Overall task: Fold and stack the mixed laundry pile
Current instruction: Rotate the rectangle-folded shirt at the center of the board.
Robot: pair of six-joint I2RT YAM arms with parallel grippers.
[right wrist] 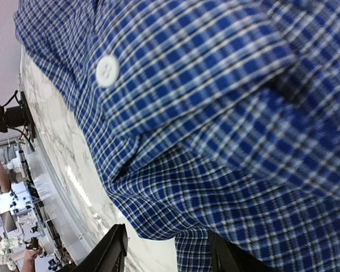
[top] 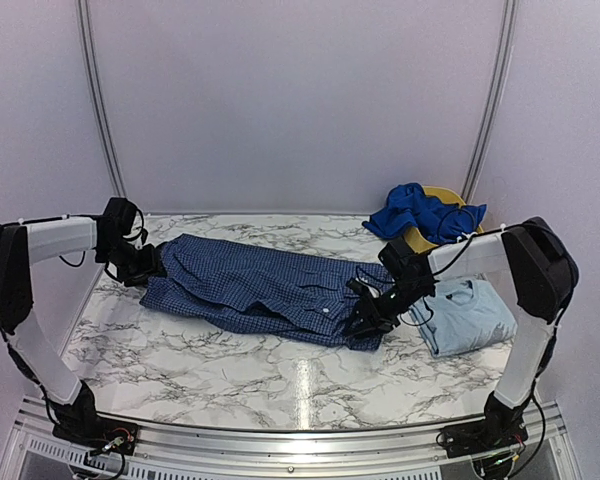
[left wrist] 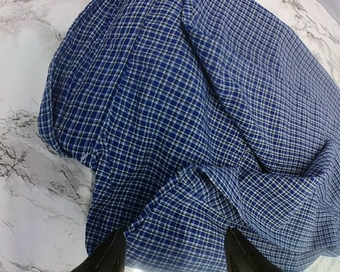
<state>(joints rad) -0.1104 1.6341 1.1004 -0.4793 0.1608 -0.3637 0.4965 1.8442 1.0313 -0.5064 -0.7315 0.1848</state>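
The shirt point(top: 265, 285) is lying spread left to right across the middle of the table point(top: 210, 370). The T-shirt point(top: 472, 315) is sitting folded at the right, and the royal-blue piece point(top: 415, 212) is draping over the basket point(top: 450, 192) at the far right. The left gripper point(left wrist: 175, 252) is sitting at the shirt's left end, jaws apart around a raised fold. The right gripper point(right wrist: 167, 252) is at the right end, jaws likewise apart over the hem. Both seem to be setting up a pinch. Each should be closing well in from the edge, catching the layers cleanly, then lifting in step so the cloth is pulling taut and folding square.
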